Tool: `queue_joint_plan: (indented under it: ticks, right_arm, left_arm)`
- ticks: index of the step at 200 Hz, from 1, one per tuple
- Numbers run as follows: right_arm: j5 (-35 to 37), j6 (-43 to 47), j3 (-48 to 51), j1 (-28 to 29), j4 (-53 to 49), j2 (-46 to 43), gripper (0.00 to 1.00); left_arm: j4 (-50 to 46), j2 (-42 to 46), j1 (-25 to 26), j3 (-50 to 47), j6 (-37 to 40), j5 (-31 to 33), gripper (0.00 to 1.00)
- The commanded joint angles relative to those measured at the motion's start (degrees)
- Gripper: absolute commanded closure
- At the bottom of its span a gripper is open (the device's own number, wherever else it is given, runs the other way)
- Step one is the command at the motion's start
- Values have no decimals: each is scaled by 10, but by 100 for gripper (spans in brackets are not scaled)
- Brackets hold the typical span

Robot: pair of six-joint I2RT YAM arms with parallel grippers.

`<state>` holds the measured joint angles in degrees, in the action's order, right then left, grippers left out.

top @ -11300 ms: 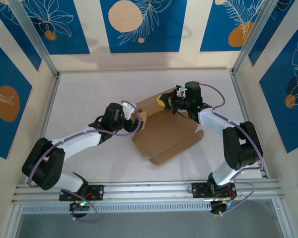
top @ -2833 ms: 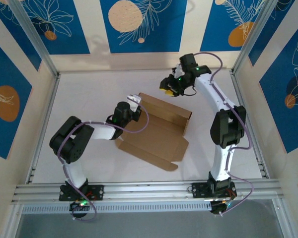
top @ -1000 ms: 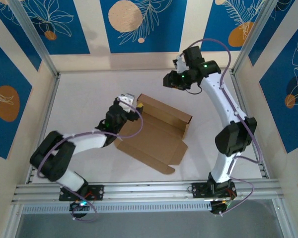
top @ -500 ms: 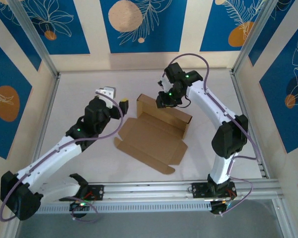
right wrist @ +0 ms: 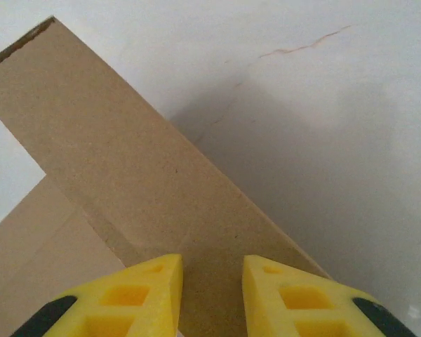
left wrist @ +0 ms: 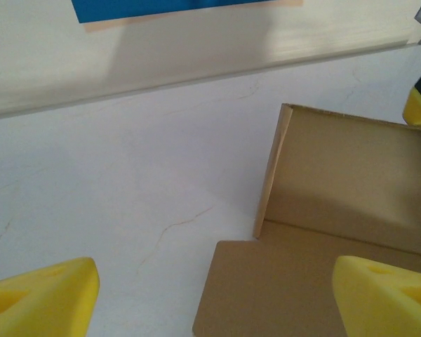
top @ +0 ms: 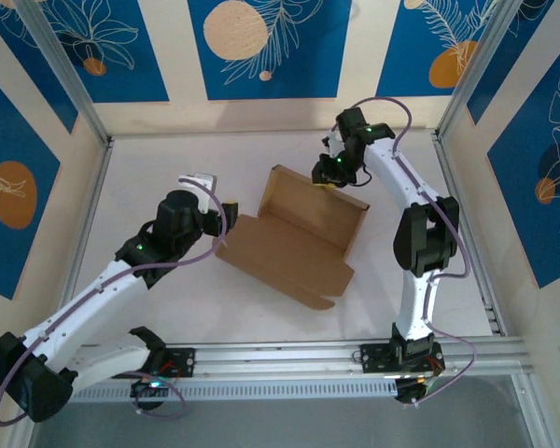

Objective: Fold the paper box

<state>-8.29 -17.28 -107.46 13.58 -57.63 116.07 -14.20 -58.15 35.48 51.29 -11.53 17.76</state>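
Half a second back, the left gripper (top: 217, 191) already hung just to the left of the paper box (top: 294, 243); it has since barely moved and still sits just beside the box's left corner. The right gripper (top: 327, 177) has slid along the raised rear wall, away from its left end toward the middle. The box itself has shifted slightly toward the far edge of the table (top: 149, 159).

The paper box lies near the table's centre. Its wide panel is flat on the surface and its rear wall stands up along the far side.

In the left wrist view, the left gripper (left wrist: 210, 309) has its jaws spread wide and holds nothing. The box (left wrist: 337, 189) lies ahead and to the right of it, and a corner of the flat panel reaches in between the yellow fingertips (left wrist: 42, 302).

In the right wrist view, the right gripper (right wrist: 210, 295) is right at the rear wall of the box (right wrist: 140, 161). Its fingers (right wrist: 126, 295) stand close together with only a narrow gap, and cardboard shows in that gap. They do not pinch the wall.
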Motion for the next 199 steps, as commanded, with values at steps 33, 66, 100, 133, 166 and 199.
queue_joint_plan:
  ticks: [33,66,100,133,166,199]
  right_arm:
    - [-41,-41,-8,-61,9,64,60]
    - [58,-46,65,-79,74,14,35]
    - [70,12,10,-63,27,83,18]
    - [86,32,3,-35,32,121,17]
    - [117,-25,25,-46,59,117,28]
    - [60,-99,77,-70,82,80,40]
  left_arm:
    - [-26,14,-6,29,2,29,14]
    - [-61,16,-8,56,-34,39,16]
    - [-117,8,-8,71,-63,-69,18]
    - [-134,41,-8,43,-67,-100,18]
    - [-134,79,-8,23,-63,-77,18]
    - [-148,73,-8,34,-74,-43,18]
